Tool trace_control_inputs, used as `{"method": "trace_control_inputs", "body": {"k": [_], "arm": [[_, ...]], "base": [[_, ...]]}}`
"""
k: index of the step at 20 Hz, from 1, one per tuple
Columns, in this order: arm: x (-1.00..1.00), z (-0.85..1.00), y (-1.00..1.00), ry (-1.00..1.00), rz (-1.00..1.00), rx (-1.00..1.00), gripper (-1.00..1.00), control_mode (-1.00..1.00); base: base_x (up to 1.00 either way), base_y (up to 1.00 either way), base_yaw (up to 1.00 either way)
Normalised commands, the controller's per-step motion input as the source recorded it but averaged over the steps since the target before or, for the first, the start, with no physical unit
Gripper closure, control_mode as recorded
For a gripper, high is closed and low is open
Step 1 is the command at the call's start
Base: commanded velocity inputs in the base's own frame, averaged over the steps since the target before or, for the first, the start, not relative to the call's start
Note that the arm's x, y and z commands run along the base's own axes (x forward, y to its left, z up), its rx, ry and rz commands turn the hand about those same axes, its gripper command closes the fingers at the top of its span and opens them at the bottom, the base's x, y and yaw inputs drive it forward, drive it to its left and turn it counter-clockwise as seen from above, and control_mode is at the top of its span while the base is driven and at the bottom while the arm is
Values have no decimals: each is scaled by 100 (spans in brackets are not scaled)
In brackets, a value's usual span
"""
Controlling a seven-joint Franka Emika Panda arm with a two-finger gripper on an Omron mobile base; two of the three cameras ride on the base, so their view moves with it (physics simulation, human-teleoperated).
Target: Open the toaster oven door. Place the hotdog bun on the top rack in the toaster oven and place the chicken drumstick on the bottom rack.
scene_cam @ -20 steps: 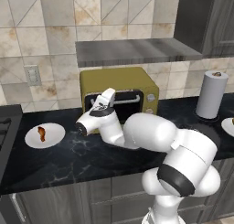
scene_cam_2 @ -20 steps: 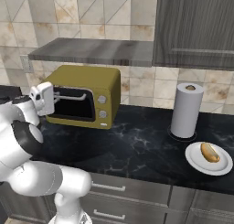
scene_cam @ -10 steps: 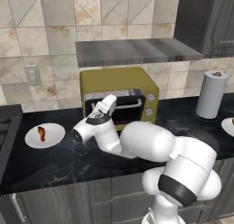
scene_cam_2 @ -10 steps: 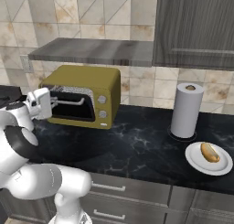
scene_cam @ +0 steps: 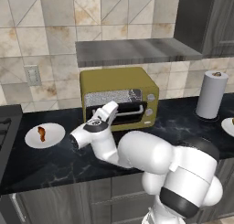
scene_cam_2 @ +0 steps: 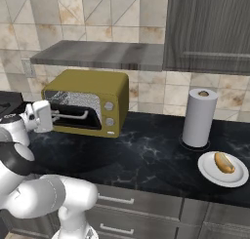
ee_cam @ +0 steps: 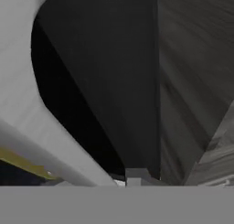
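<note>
Counter [scene_cam_2: 146, 155]: tool [scene_cam_2: 49, 117] seemingly on handle [scene_cam_2: 71, 117]

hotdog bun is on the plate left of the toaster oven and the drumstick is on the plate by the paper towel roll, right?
No, they are swapped. The right base view shows the hotdog bun on the plate by the paper towel roll; the left base view shows the drumstick on the plate left of the toaster oven.

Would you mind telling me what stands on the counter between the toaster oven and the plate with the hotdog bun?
A paper towel roll stands between the toaster oven and the hotdog bun on its plate, seen in the right base view.
</note>
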Motion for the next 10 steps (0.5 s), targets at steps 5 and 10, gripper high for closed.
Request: {"method": "trace_control_inputs", "body": {"k": [5,10], "arm": [[-36,-11,0,2,-3,3,100,-100],[-28,-15,0,6,-5,2,100,-100]], "base": [[0,0,0],[0,0,0]]}}
